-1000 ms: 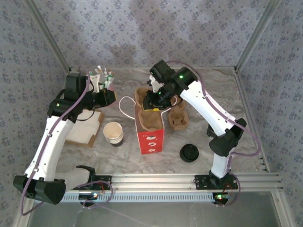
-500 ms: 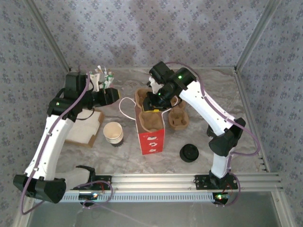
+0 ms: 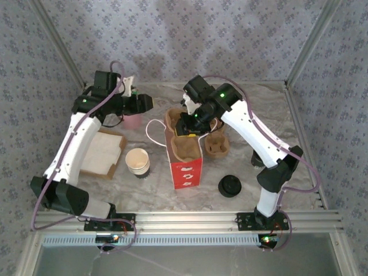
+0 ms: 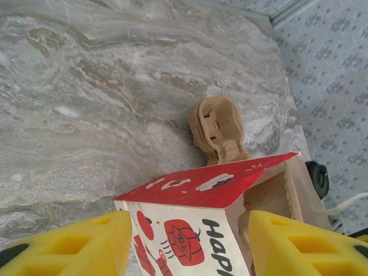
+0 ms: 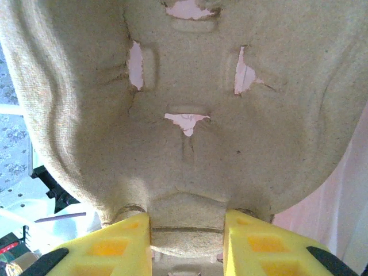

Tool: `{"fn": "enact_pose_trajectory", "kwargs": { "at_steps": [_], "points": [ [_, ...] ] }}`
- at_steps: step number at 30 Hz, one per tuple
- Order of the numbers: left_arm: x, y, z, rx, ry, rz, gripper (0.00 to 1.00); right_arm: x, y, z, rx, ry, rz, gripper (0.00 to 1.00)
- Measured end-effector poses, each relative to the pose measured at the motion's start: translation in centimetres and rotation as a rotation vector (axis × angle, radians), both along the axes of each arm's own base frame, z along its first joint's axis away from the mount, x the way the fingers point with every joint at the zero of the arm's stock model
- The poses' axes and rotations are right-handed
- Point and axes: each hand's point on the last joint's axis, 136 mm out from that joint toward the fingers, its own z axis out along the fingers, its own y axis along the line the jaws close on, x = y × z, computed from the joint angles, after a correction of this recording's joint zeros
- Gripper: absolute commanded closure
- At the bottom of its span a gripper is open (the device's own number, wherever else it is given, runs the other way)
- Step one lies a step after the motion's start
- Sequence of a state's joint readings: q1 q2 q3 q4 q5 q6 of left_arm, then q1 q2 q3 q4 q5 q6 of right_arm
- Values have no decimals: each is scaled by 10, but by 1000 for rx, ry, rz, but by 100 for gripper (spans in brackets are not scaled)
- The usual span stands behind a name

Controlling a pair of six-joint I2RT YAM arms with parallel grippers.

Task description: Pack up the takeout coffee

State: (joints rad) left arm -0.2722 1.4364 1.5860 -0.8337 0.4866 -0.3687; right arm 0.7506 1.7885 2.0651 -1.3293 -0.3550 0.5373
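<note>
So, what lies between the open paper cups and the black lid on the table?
The red-and-white paper bag stands upright between the paper cups and the black lid. The top external view shows this.

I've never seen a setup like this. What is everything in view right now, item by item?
paper bag: one, red and white, standing open mid-table
held carrier: one, brown cardboard, in the bag's open top
spare carriers: one stack, brown cardboard, on the table right of the bag
paper cups: one stack, pale, no lid on, left of the bag
lid: one, black, lying near-right of the bag
pink cup: one, pink, far left
napkins: one stack, white on brown, left side
table: one, grey marbled
left end effector: yellow fingers, open, empty
right end effector: yellow fingers, shut on the held carrier
</note>
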Motion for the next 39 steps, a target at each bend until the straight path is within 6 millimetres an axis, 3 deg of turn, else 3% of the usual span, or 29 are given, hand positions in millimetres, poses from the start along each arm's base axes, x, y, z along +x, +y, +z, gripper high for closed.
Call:
{"fn": "enact_pose_trajectory", "kwargs": {
  "at_steps": [8, 20, 39],
  "points": [
    [-12, -34, -16, 40, 40, -117, 54, -3, -2, -1, -10, 5, 10, 66],
    [-8, -35, -37, 74, 95, -125, 53, -5, -4, -10, -31, 20, 24, 67],
    [-8, -47, -51, 85, 128, -154, 51, -6, -8, -17, -43, 37, 26, 67]
  ]
}}
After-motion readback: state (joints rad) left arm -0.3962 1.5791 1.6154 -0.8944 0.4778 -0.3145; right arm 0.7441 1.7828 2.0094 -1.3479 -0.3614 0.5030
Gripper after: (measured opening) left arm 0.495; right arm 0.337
